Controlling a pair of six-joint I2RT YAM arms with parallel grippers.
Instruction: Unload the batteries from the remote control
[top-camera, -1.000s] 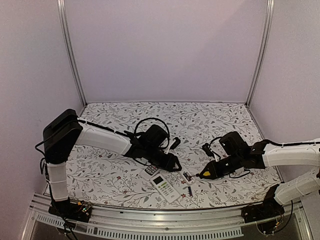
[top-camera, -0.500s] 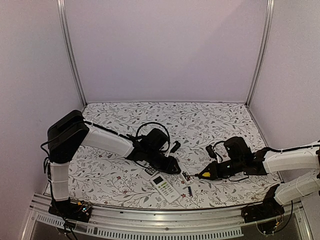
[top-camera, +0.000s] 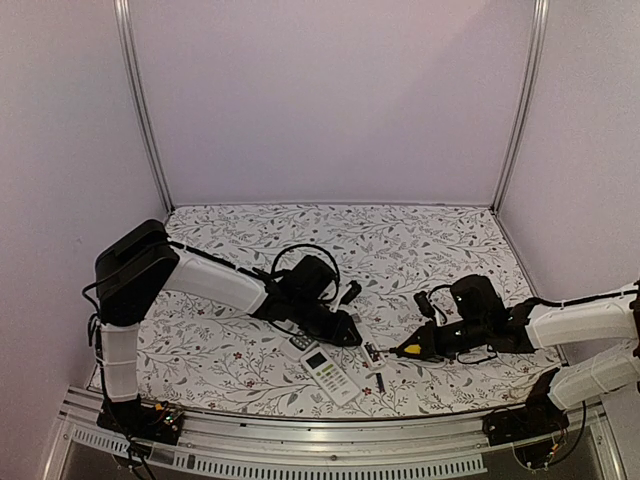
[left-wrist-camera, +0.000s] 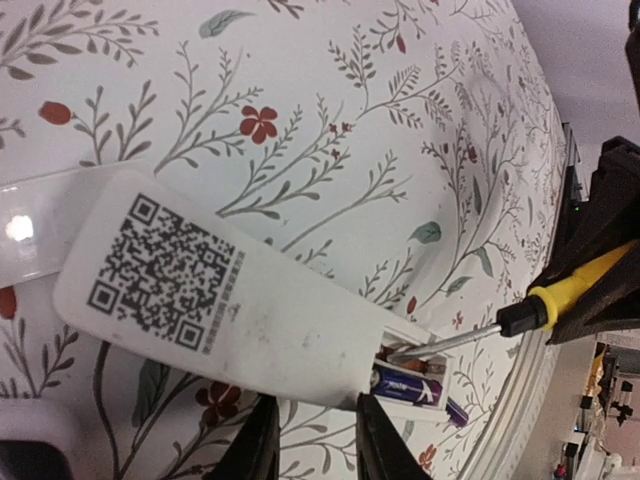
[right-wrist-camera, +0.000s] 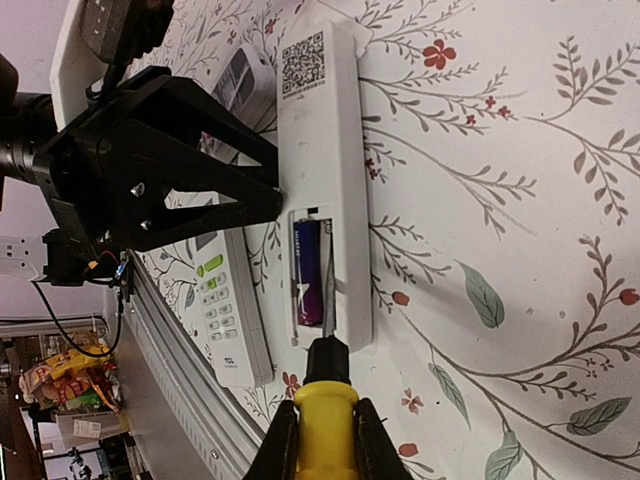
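The white remote control (left-wrist-camera: 200, 290) lies face down, QR label up, its battery bay open at the end (top-camera: 372, 352). A dark blue battery (left-wrist-camera: 408, 385) (right-wrist-camera: 305, 270) sits in the bay, and a bit of orange shows beside it under the tool tip. Another dark battery (left-wrist-camera: 456, 411) (top-camera: 380, 381) lies loose on the cloth past the remote. My right gripper (right-wrist-camera: 322, 415) (top-camera: 428, 345) is shut on a yellow-handled screwdriver (left-wrist-camera: 575, 290), whose shaft reaches into the bay. My left gripper (left-wrist-camera: 318, 420) (top-camera: 342, 330) has its tips at the remote's long edge, jaws narrowly apart, only cloth between.
A white TCL remote (top-camera: 330, 372) (right-wrist-camera: 230, 320) lies face up right beside the open one, near the table's front rail. A smaller grey remote (top-camera: 300, 343) lies behind it. Black cable loops (top-camera: 300, 250) trail off the left wrist.
My left jaws have drawn closer together and the left gripper has settled against the remote. The right arm has turned a little, its screwdriver tip staying at the bay.
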